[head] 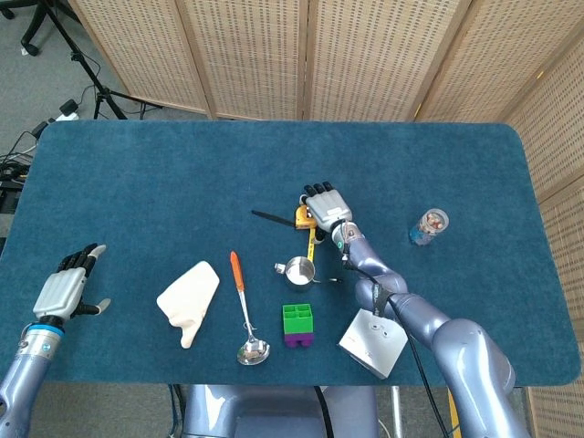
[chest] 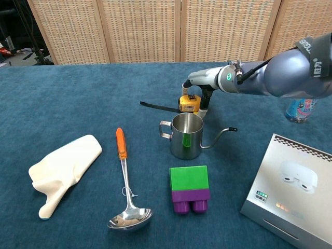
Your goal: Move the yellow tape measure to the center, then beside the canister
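The yellow tape measure (head: 304, 216) (chest: 189, 102) lies near the table's middle, its black strap (chest: 158, 107) trailing to the left. My right hand (head: 327, 205) (chest: 203, 83) is low over it, fingers arched across its far side and the thumb down by its right side; no firm grip shows. The canister (head: 429, 225) (chest: 301, 106), a clear jar with a blue label, stands upright well to the right. Near the table's front left corner, my left hand (head: 62, 290) rests with fingers spread and holds nothing; only the head view shows it.
A steel pitcher (head: 298, 270) (chest: 185, 135) stands just in front of the tape measure. An orange-handled ladle (chest: 124, 176), a white mitt (chest: 65, 171), a green and purple block (chest: 190, 189) and a silver box (chest: 290, 192) lie along the front.
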Robot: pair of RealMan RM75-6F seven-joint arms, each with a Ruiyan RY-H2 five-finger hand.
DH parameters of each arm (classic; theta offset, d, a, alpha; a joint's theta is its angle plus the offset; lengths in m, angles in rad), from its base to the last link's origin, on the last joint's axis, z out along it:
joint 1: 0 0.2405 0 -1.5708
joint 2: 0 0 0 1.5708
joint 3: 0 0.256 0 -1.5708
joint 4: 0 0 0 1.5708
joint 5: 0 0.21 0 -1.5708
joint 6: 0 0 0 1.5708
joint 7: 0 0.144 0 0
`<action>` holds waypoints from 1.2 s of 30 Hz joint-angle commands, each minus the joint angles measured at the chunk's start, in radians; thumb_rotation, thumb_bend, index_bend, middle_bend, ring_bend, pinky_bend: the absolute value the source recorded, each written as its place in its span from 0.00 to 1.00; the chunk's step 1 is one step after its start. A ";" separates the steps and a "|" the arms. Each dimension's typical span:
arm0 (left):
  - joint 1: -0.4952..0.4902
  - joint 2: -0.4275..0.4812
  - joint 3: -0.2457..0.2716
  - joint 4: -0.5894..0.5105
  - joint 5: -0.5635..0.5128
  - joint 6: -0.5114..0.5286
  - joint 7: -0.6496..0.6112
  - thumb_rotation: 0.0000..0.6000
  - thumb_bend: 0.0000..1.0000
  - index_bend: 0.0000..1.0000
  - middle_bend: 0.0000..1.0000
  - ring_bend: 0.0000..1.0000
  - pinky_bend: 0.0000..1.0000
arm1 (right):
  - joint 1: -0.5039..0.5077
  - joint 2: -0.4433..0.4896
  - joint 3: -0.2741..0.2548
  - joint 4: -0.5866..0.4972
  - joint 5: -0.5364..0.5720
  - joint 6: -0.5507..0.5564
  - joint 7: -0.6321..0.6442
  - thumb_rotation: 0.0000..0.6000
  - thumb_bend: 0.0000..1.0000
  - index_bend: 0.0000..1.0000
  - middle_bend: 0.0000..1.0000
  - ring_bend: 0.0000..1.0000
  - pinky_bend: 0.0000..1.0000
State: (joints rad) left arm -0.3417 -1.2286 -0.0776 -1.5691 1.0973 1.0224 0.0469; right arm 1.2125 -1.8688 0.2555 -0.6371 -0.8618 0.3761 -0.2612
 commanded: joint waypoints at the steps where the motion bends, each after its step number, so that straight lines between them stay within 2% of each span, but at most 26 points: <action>1: 0.000 0.001 -0.001 -0.001 -0.001 0.000 -0.001 1.00 0.27 0.03 0.00 0.00 0.00 | -0.001 -0.008 -0.001 0.008 -0.012 -0.005 0.015 1.00 0.07 0.27 0.09 0.00 0.06; 7: 0.000 0.000 -0.002 -0.001 -0.006 -0.002 -0.001 1.00 0.27 0.03 0.00 0.00 0.00 | -0.001 -0.017 -0.001 0.025 -0.041 0.002 0.038 1.00 0.08 0.31 0.14 0.03 0.11; 12: -0.001 -0.001 -0.002 -0.002 -0.009 -0.006 -0.001 1.00 0.27 0.03 0.00 0.00 0.00 | -0.004 -0.018 0.000 0.027 -0.060 0.025 0.045 1.00 0.10 0.41 0.22 0.13 0.22; 27: 0.001 0.004 -0.005 -0.014 -0.008 0.002 -0.005 1.00 0.27 0.03 0.00 0.00 0.00 | -0.021 -0.006 0.000 0.011 -0.078 0.055 0.042 1.00 0.13 0.60 0.39 0.31 0.38; 36: 0.003 0.003 -0.008 -0.016 -0.016 0.005 -0.005 1.00 0.27 0.03 0.00 0.00 0.00 | -0.029 0.003 0.002 -0.006 -0.060 0.071 0.007 1.00 0.15 0.68 0.50 0.44 0.49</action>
State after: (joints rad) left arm -0.3392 -1.2260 -0.0855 -1.5852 1.0811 1.0270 0.0419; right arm 1.1844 -1.8667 0.2570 -0.6415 -0.9235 0.4447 -0.2508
